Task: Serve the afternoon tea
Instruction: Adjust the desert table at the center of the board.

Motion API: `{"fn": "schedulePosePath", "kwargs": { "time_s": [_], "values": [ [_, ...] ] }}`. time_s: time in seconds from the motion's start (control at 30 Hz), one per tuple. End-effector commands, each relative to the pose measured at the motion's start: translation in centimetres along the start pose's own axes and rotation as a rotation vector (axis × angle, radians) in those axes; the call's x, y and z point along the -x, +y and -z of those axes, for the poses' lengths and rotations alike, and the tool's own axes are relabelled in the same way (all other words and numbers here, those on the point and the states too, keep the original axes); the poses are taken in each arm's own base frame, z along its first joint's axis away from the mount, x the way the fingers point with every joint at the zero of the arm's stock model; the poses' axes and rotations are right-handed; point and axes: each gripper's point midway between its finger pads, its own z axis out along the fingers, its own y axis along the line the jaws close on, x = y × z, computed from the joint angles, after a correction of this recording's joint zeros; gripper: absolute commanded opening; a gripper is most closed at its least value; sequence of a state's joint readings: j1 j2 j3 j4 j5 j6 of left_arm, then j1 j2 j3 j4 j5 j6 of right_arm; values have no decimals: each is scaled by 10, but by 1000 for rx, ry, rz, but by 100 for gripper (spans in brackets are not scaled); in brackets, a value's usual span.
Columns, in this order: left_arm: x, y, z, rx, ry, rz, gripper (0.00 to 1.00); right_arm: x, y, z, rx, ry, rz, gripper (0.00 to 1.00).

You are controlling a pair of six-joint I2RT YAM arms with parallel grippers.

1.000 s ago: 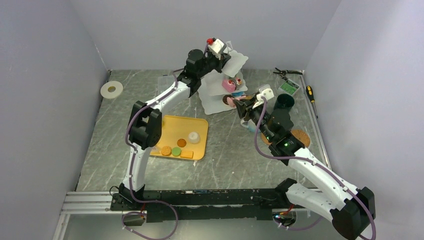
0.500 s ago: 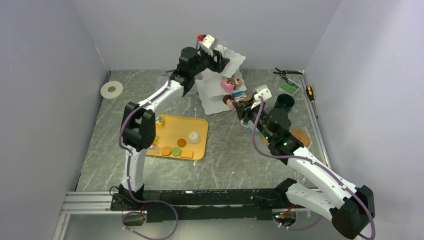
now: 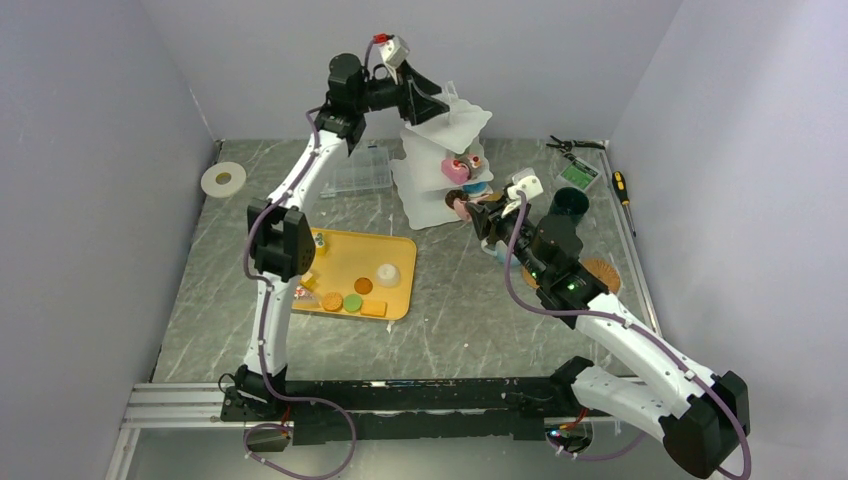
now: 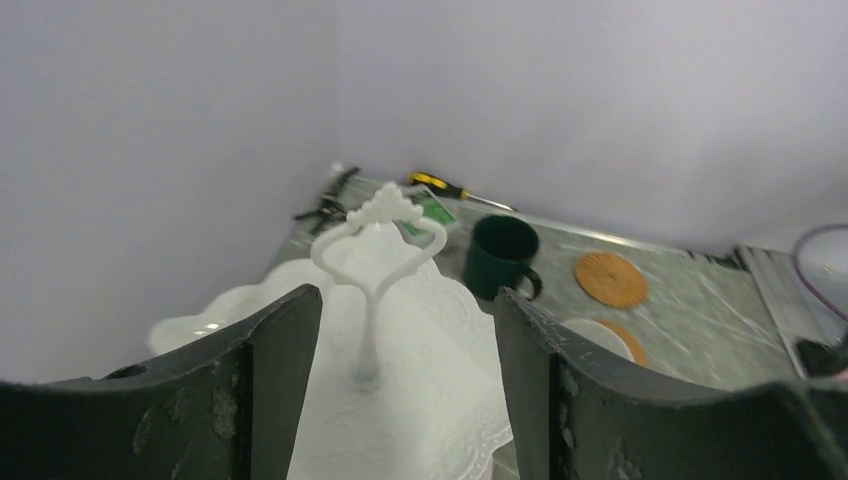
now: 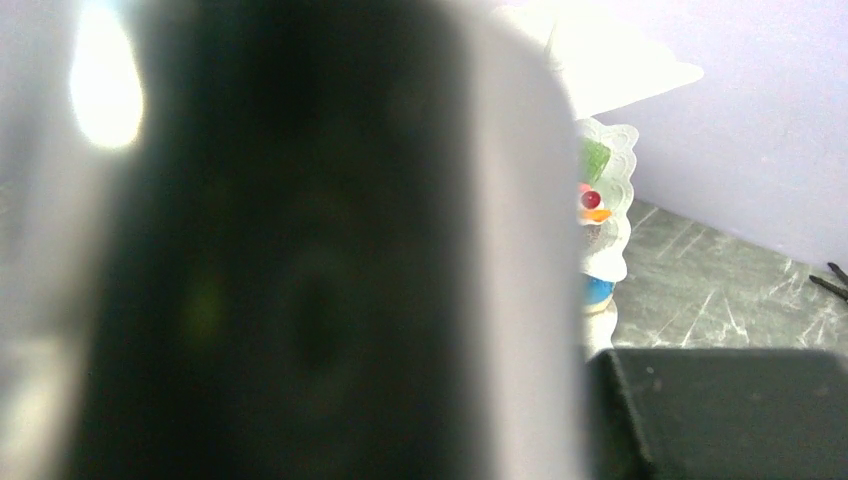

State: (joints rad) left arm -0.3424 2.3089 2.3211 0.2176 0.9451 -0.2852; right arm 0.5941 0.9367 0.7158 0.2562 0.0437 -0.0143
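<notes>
Stand (image 3: 425, 208) back centre; box (image 3: 362, 170) left of it; mug (image 3: 570, 204) right; coaster (image 3: 603, 270) before mug; tray (image 3: 350, 255) front left.

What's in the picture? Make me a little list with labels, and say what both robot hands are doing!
Stand: white, three tiers, handle on top, pastries on lower two
Left gripper: open, aimed at the handle, not touching
Right gripper: by the bottom tier; open or shut unclear
Yellow tray: round biscuits, small white pastry
Green mug: right of stand, near a cork coaster
</notes>
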Motion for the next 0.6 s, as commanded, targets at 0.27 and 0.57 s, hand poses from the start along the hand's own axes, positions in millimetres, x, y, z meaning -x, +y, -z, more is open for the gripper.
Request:
{"fn": "schedulePosePath", "kwargs": {
  "time_s": [0.27,0.57],
  "values": [
    [-36,-19,-8,-191,69,92,67,44,-1,1,-1,-100,0,42],
    [-41,-15,-11,-223,51,65,73,45,1,0,11,-101,4,41]
  ]
}}
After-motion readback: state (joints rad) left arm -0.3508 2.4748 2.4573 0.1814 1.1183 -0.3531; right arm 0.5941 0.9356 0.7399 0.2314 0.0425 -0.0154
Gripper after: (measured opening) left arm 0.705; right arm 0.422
